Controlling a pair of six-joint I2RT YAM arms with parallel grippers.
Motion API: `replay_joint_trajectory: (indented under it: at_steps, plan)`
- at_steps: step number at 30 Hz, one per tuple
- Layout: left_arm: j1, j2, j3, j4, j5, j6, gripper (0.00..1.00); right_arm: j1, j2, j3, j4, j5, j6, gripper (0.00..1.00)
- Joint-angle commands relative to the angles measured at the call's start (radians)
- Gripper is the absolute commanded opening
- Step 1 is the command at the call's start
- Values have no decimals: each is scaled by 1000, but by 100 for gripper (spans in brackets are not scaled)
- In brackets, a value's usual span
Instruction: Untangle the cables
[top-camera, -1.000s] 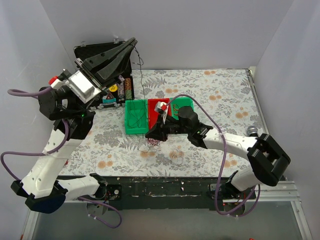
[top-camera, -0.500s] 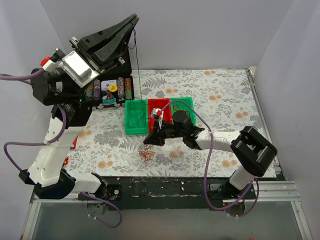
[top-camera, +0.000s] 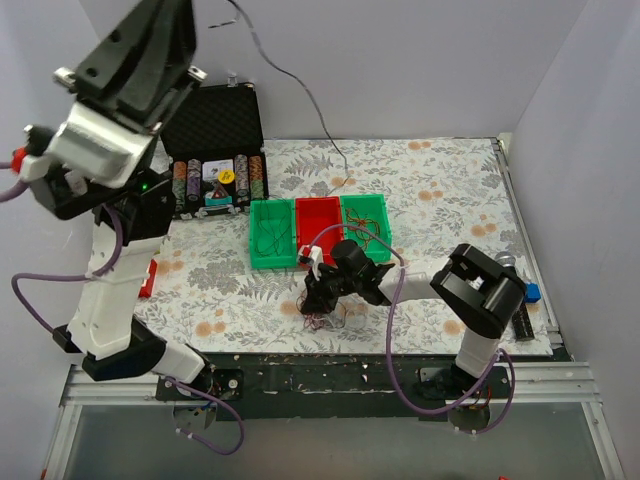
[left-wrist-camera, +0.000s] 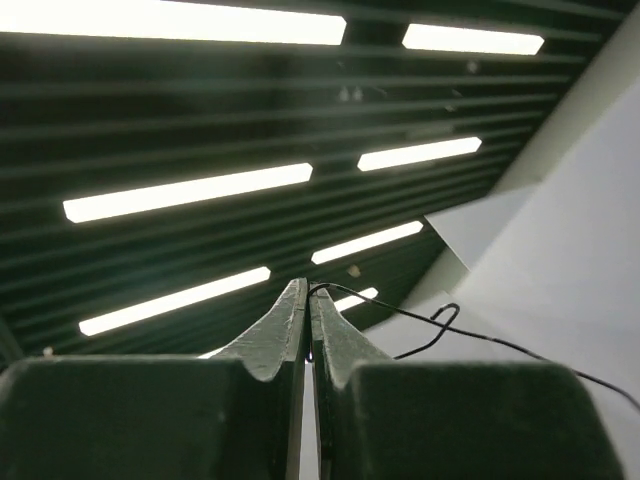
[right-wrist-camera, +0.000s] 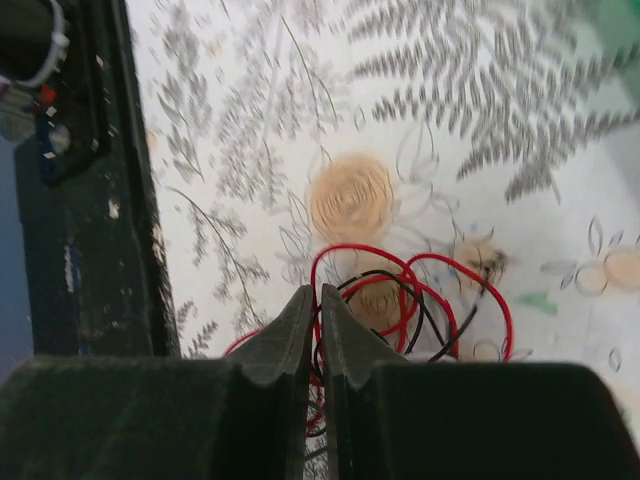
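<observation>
Partway: left end effector (left-wrist-camera: 308, 300) raised high, clamped on one black wire (left-wrist-camera: 470, 335) hanging slack, right end effector (right-wrist-camera: 313, 295) pinched together on the red-and-black tangle (right-wrist-camera: 400, 290) near the worktop (top-camera: 440, 180) front edge, rest not yet separated.

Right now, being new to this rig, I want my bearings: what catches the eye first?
The left tool, raised high at upper left, is shut on a thin black wire slanting down toward the floral table. Near the table's front edge, the right tool is closed low on a red-and-black tangle.
</observation>
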Motion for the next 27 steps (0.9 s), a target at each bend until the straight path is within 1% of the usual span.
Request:
replay_joint_trajectory:
  at_steps: [1, 3, 5, 6, 7, 11, 14, 16, 18, 19, 22, 27]
  plan:
    - [-3, -16, 57, 210, -76, 126, 0, 2, 11, -8, -107, 52, -30, 17]
    - [-3, 12, 97, 248, -94, 190, 0, 2, 12, -8, -110, 59, -30, 20]
    - [-3, 36, 143, 240, -116, 218, 0, 2, 5, -7, -121, 64, -30, 22]
    - [-3, 30, 142, 218, -122, 217, 0, 2, -3, -5, -127, 65, -31, 22]
    - [-3, 12, 110, 207, -128, 217, 0, 1, -15, -3, -126, 67, -30, 23]
    - [-1, -138, -183, 227, -114, 267, 0, 2, -85, 0, -118, 70, -16, 29]
    - [-3, -230, -405, 232, -140, 284, 0, 2, -147, 23, -120, 69, -1, 40]
    - [-3, -270, -504, 232, -174, 297, 0, 2, -187, 38, -123, 67, 4, 45]
    - [-1, -295, -584, 247, -232, 300, 0, 2, -221, 56, -138, 65, 5, 55]
    - [-3, -307, -610, 252, -248, 301, 0, 2, -237, 64, -149, 69, 2, 57]
    - [-3, -333, -688, 276, -283, 301, 0, 2, -282, 79, -172, 81, -1, 59]
    - [-1, -363, -775, 284, -306, 298, 1, 1, -337, 79, -182, 105, 2, 59]
